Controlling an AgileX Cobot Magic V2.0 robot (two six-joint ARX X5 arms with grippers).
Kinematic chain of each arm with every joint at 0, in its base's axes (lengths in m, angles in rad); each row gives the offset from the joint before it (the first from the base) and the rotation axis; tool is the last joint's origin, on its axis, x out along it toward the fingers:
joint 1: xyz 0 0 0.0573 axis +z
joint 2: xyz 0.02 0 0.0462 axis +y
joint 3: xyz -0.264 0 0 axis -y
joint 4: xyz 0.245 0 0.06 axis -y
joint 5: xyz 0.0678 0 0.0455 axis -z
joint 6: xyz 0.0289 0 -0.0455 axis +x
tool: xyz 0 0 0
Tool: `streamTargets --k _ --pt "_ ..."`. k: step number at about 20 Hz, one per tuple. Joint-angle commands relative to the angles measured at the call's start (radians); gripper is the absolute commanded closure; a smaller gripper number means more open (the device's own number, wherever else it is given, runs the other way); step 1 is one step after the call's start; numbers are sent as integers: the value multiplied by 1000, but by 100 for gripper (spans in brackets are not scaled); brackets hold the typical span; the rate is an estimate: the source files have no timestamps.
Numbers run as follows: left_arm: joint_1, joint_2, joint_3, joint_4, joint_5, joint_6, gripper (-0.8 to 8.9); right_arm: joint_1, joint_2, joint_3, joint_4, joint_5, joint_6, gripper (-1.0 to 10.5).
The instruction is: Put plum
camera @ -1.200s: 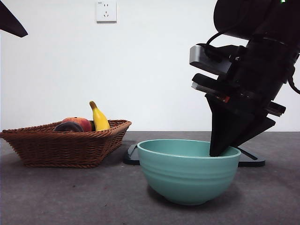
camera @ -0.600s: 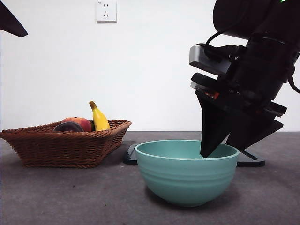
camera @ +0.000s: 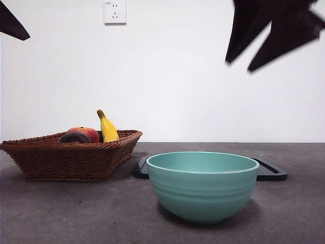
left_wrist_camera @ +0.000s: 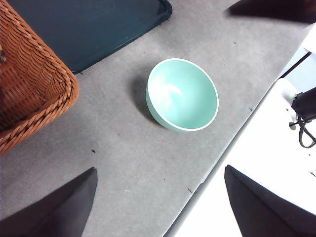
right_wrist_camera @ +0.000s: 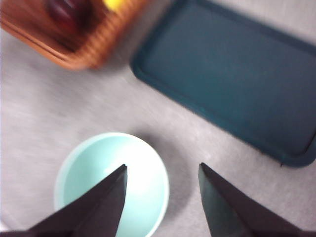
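Observation:
The plum (camera: 74, 138) lies dark and glossy in the wicker basket (camera: 71, 158), beside a red-orange fruit (camera: 90, 133) and a banana (camera: 107, 129). The right wrist view shows the plum (right_wrist_camera: 66, 10) blurred inside the basket (right_wrist_camera: 74, 47). My right gripper (camera: 238, 66) hangs open and holding nothing, high above the teal bowl (camera: 203, 185). In its own view the right gripper (right_wrist_camera: 162, 165) is over the bowl (right_wrist_camera: 111, 185), whose inside looks bare. My left gripper (left_wrist_camera: 160, 169) waits open, far above the table, a black tip (camera: 12, 24) at the top left.
A dark teal tray (camera: 270, 172) lies flat behind the bowl, between it and the wall. The left wrist view shows the table's edge (left_wrist_camera: 222, 163) close to the bowl (left_wrist_camera: 182, 94). A wall socket (camera: 115, 11) sits high on the white wall.
The right gripper opened its jaws at the bowl's rim, then rose out of the bowl to the top right. Bowl, basket and fruit have not moved.

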Motion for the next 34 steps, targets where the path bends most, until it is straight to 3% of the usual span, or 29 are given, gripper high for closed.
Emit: streamTargets --k 1,7,11,21,23,25,26,34 --pt "-4 7 20 5 5 3 411 5 -39 56 -51 -45 -19 716" --pt "-4 7 20 -3 5 -1 411 6 -137 81 -209 -285 -43 716" --pt "-4 7 20 -7 5 0 411 7 -146 80 -327 -296 -97 716" --pt "-4 7 20 -6 5 -1 413 7 -146 80 -330 -290 -98 717" --pt "-4 7 20 -7 5 -2 491 7 -146 80 -330 -289 -101 774" --pt "-4 7 20 -7 5 -3 692 7 -146 80 -331 -288 -109 942" --pt "-4 7 20 -7 5 -3 806 7 -146 80 -331 -288 -119 942" --pt "-4 7 20 -3 5 -3 805 7 -146 80 -297 -288 -122 942"
